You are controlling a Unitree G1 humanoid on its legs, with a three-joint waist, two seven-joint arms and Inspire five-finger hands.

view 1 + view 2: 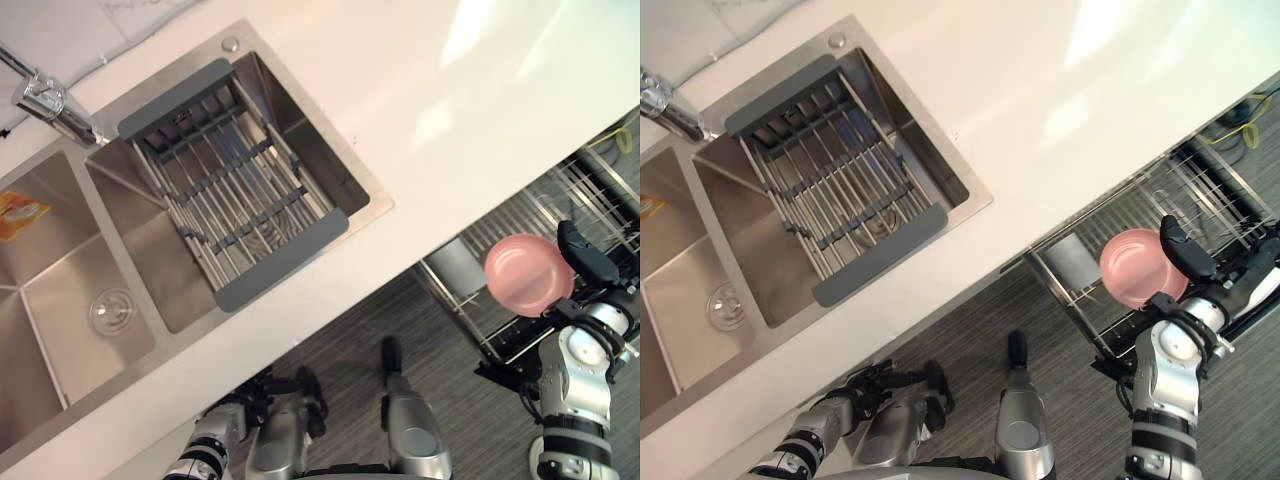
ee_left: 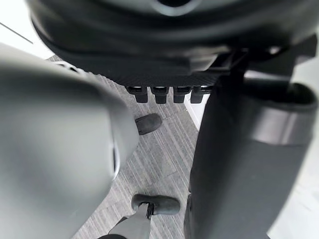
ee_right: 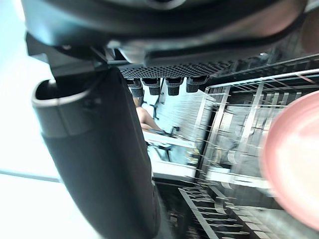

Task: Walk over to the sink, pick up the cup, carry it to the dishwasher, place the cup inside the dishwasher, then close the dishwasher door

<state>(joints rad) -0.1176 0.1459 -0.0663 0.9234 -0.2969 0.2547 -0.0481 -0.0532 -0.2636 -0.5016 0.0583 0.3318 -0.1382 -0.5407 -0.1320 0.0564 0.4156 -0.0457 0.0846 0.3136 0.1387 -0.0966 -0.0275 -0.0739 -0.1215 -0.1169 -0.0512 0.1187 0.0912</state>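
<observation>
Right hand (image 1: 586, 253) fingers are spread open beside pink cup (image 1: 526, 275), which sits in open dishwasher rack (image 1: 1200, 185), clear of worktop (image 1: 450, 120). Left hand (image 1: 275, 392) hangs idle below worktop edge, pose unclear.

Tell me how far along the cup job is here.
Done: the pink cup is out of the sink and set down in the pulled-out dishwasher rack. In hand: nothing; the cup has just been let go. Left: close the dishwasher. The left hand hangs low by the counter.
</observation>
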